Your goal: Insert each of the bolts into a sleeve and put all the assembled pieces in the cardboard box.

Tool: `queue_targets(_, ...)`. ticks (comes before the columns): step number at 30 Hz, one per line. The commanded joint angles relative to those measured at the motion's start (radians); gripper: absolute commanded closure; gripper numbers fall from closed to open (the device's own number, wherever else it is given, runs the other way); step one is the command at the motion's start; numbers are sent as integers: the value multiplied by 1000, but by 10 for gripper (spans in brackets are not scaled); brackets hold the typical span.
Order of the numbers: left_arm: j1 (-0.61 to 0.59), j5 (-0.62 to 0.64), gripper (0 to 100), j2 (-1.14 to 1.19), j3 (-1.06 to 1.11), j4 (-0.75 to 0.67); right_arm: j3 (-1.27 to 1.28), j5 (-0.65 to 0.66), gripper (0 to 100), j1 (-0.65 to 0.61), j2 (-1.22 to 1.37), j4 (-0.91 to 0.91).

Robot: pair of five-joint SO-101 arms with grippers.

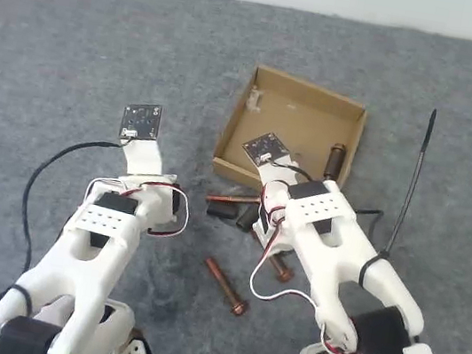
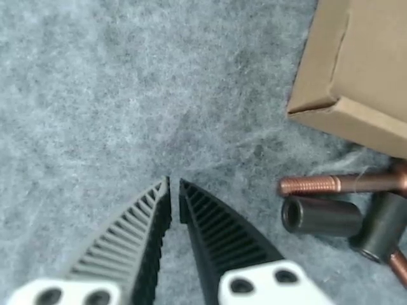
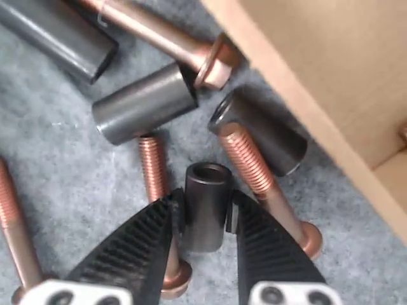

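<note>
My right gripper (image 3: 203, 213) is part open around a short dark sleeve (image 3: 205, 206), standing open end up on the grey mat beside the cardboard box (image 3: 299, 82). Around it lie three more dark sleeves (image 3: 143, 105) and several copper bolts (image 3: 264, 184), loose and crossing each other. My left gripper (image 2: 175, 185) is shut on nothing, low over bare mat, with a bolt (image 2: 337, 184) and a sleeve (image 2: 321, 217) off to its side near the box corner (image 2: 337, 108). In the high view the box (image 1: 234, 132) holds one dark assembled piece (image 1: 335, 161).
One copper bolt (image 1: 225, 285) lies alone on the mat between the two arms. The loose end of a black cable tie on the right arm sticks up right of the box. Cables loop around both arms. Grey mat stretches open to the left and behind the box.
</note>
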Motion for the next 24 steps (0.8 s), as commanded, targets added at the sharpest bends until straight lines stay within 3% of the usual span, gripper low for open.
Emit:
queue_targets(1,-5,-8,977,-6,-48,5,-5,21,952,13,-4,-13)
queue_targets(3,-5,-8,977,-6,-48,5,-3,21,998,13,-4,-15)
queue_targets(14,-5,-8,977,-6,-48,5,6,21,991,24,-42,166)
queue_targets(24,-5,-8,977,-6,-48,5,110,21,991,305,-297,243)
